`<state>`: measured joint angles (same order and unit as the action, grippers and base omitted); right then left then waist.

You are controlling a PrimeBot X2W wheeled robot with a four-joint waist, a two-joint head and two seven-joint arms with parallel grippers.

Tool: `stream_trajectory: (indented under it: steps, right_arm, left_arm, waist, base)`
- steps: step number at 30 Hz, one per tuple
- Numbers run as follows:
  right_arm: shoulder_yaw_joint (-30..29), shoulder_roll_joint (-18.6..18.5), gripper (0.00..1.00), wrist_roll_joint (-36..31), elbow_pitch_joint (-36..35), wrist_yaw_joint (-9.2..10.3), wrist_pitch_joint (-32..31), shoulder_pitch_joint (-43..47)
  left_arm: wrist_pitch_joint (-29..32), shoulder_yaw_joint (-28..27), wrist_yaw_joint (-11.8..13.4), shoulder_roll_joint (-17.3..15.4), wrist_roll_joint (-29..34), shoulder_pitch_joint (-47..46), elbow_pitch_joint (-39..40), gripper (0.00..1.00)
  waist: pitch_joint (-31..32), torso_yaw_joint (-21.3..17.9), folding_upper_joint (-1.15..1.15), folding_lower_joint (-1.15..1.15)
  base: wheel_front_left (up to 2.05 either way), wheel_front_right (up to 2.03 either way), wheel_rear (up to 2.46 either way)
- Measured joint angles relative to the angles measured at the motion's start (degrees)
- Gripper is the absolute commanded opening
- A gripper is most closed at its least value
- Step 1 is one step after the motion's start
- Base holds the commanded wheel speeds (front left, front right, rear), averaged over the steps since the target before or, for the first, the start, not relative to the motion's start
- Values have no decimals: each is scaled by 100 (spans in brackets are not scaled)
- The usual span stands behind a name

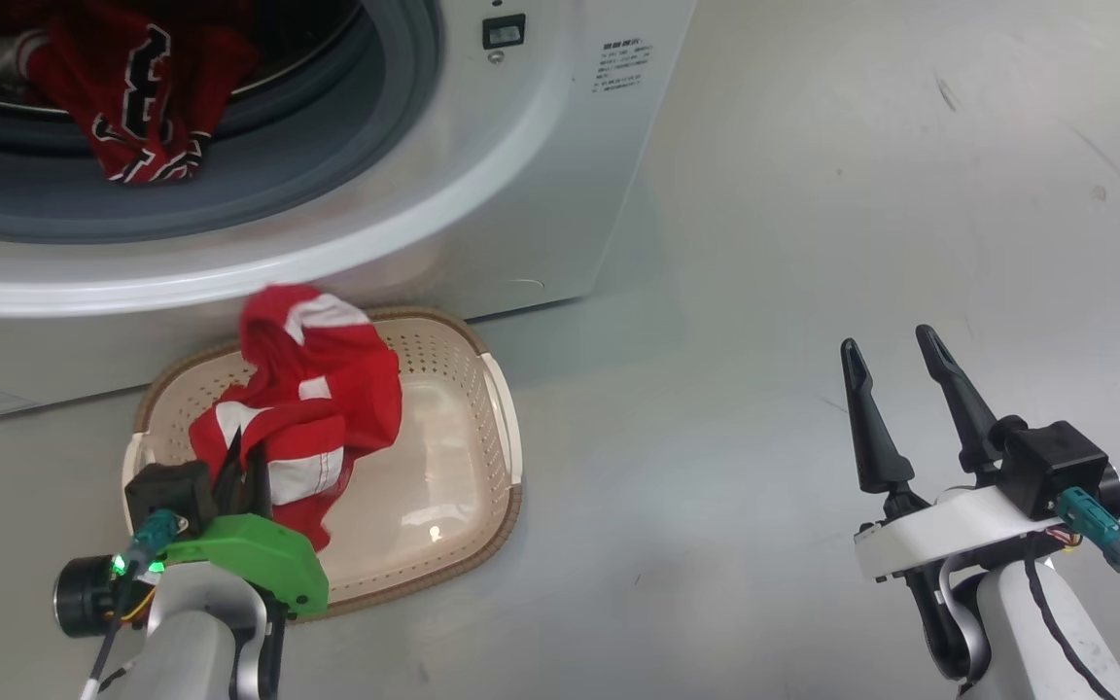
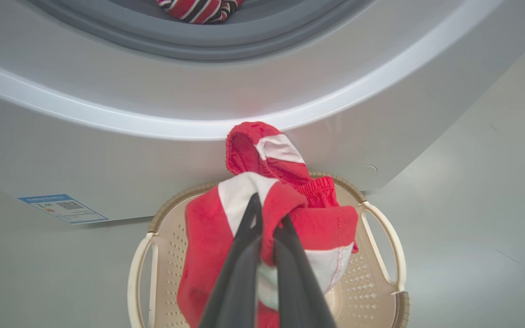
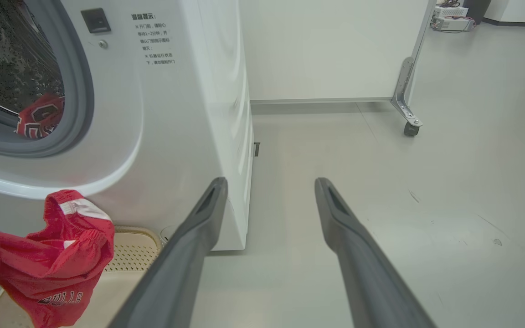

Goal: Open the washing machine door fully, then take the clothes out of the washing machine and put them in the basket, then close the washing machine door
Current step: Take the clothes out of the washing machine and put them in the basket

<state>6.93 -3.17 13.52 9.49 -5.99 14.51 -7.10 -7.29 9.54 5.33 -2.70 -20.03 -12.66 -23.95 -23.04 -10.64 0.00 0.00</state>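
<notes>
Clothes half out: one red garment [image 1: 327, 389] clamped in left pincer [image 1: 244, 462], hanging over the basket [image 1: 443, 467] on the floor [image 1: 813, 194] against the washing machine [image 1: 541, 146]. Second garment [image 1: 147, 97] lies in the drum mouth. Right pincer [image 1: 888, 340] apart, empty. Door closing pending.

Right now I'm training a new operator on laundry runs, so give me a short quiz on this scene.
1. True or false: the left pincer is shut on a red-and-white garment hanging over the basket.
2. The right pincer is: A) open and empty, B) shut on the basket's handle, C) inside the drum.
3. Where does the other red garment lie?
Key: 1 true; 2 A; 3 in the washing machine's round opening.
</notes>
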Motion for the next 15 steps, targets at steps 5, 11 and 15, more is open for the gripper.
stream_trajectory:
  steps: [5, 11, 15]
  right_arm:
    - [33, 8, 100, 55, -30, -1, 0, -107]
    - [69, 25, 100, 99, -40, -44, 0, -308]
    - [110, 35, 100, 123, -33, -47, 0, -456]
  left_arm:
    - [79, -71, 20, -7, 4, -414, -483, 0]
    - [146, -203, 35, -74, 1, -799, -1028, 0]
    - [202, -257, 34, -78, -104, -942, -1381, 0]
  waist:
    - [-242, -172, 0, 0]
    - [-537, -371, 0, 0]
    - [-700, -510, 0, 0]
  base:
    - [0, 0, 0]
    - [0, 0, 0]
    - [0, 0, 0]
